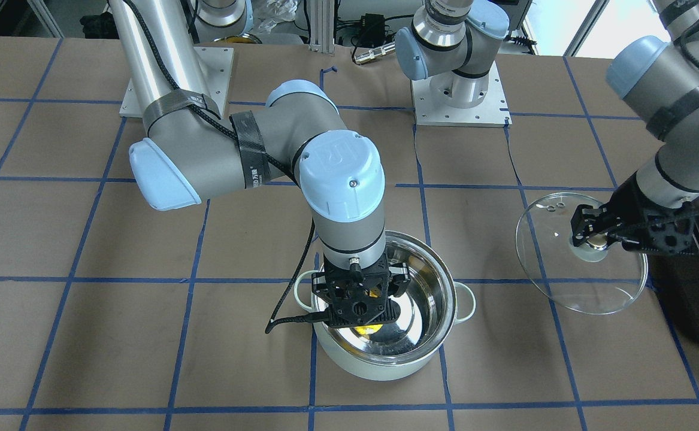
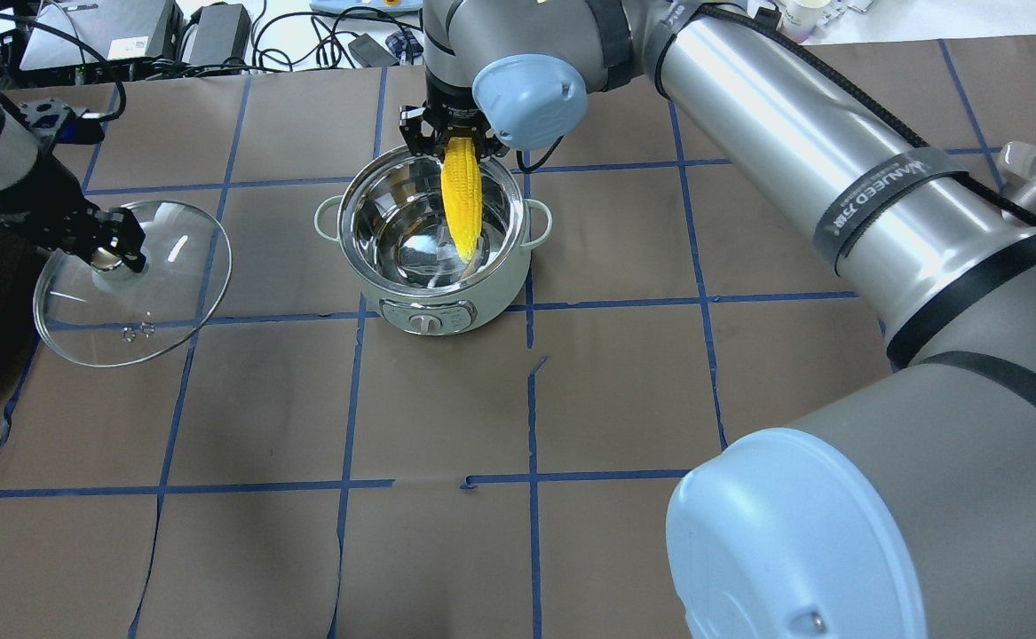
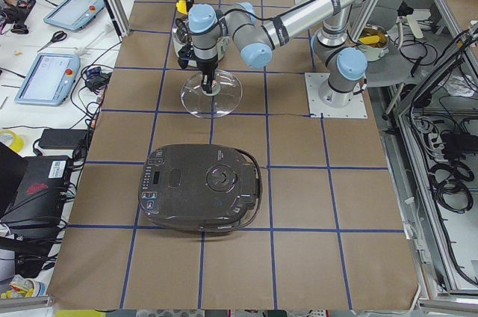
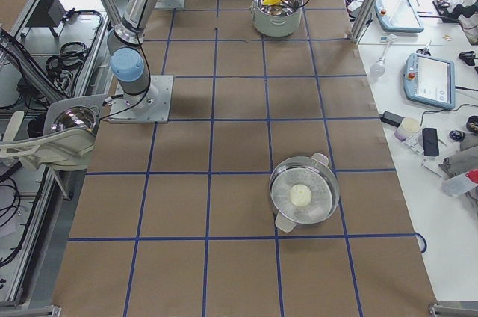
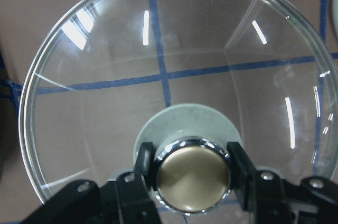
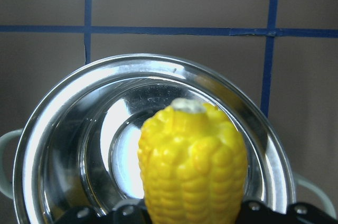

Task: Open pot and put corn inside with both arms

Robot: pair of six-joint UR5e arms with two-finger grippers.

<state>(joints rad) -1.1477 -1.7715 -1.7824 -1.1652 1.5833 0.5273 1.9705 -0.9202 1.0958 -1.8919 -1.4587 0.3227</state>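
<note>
Two arms over the brown table [image 2: 624, 373], which is marked off with a blue tape grid.

Right gripper [image 2: 449, 140]: upper centre of the overhead view, pointing down above the pot [image 2: 491, 297]. Its jaws are clamped on the thick end of the corn [image 2: 462, 200].
- The corn hangs tapered end down, slightly tilted, inside the rim line of the pot.
- The right wrist view looks along the cob into the shiny steel interior.
- Cannot tell whether the tip touches the steel.

Pot: mint-green, open, no lid on it. It stands on the table in the upper centre of the overhead view. A loop handle shows on each side and a dial on the wall facing the camera.

Left gripper [image 2: 112, 256]: left edge of the overhead view, well apart from the pot. It is closed on the metallic knob [image 5: 193, 175] of the glass lid [image 2: 171, 266].
- The wrist view shows one finger [image 5: 145, 163] pressed to each side of the knob.
- The lid is about level. Its edge is clear of the table.

Others:
- A black appliance [image 3: 200, 188] sits in the centre of the left side view, nearer the camera than the lid.
- A second steel pot [image 4: 276, 182] holding a pale round item sits lower centre in the right side view, far from both grippers.
</note>
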